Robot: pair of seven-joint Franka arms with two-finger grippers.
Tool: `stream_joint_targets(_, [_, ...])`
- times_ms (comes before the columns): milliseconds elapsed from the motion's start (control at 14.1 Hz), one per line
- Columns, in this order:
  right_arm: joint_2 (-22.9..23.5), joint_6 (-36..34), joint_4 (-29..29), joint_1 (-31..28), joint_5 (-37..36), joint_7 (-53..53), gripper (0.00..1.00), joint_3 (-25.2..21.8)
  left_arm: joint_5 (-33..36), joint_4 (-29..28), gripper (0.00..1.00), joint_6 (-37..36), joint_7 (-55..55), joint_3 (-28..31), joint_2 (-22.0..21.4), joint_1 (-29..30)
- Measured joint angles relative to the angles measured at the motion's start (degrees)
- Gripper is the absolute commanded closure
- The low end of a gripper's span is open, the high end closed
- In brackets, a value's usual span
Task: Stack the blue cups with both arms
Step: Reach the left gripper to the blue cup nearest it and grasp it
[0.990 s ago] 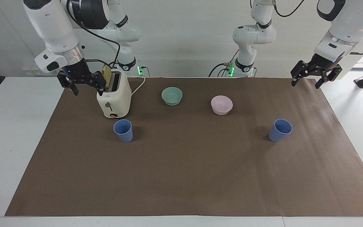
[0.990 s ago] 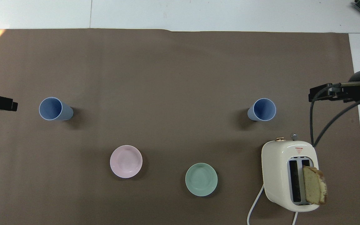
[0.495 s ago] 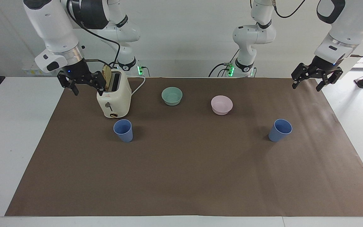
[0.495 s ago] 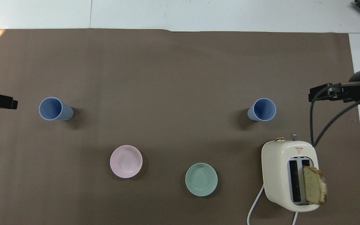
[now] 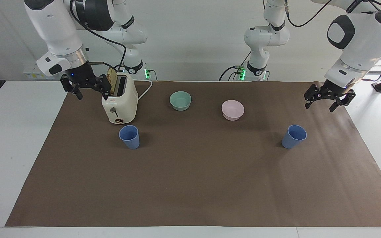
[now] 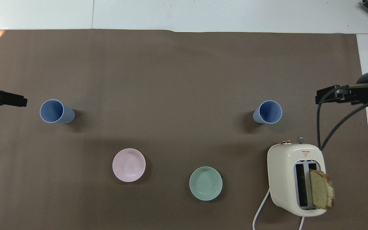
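while both arms hang above the ends of the brown mat (image 5: 190, 185), the two blue cups stand upright on it, well apart and untouched. one blue cup (image 5: 129, 136) sits toward the right arm's end of the table, just beside the cream toaster (image 5: 119, 102) and farther from the robots than it. the other blue cup (image 5: 294, 136) sits toward the left arm's end, with bare mat around it; in the overhead view it shows at (image 6: 56, 111) and its twin at (image 6: 268, 112). neither cup is nested in the other.

the left gripper (image 5: 329, 100) hovers over the mat's edge at its own end of the table, its fingers spread apart with nothing between them. the cup at that end stands apart from it, lower in the facing view. in the overhead view only its dark tip (image 6: 3, 98) reaches in from the side.

the right gripper (image 5: 84, 86) hangs in the air beside the toaster's top, fingers likewise spread and holding nothing. a slice of bread (image 6: 321, 189) stands up out of one toaster slot, and a white cord (image 5: 146, 88) trails from the toaster toward the robots.

between the arms, nearer to the robots than the cups, sit a teal-green bowl (image 5: 180, 100) and a pale pink bowl (image 5: 232, 110), side by side but apart, the green one closer to the toaster.
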Motion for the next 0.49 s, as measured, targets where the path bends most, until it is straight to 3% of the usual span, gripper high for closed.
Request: stream_joint_targets(495, [0.0, 0.0, 0.0, 0.0, 0.0, 0.0, 0.0, 0.0, -1.26, -3.19, 0.0, 5.77, 2.73, 0.1, 3.24, 1.79])
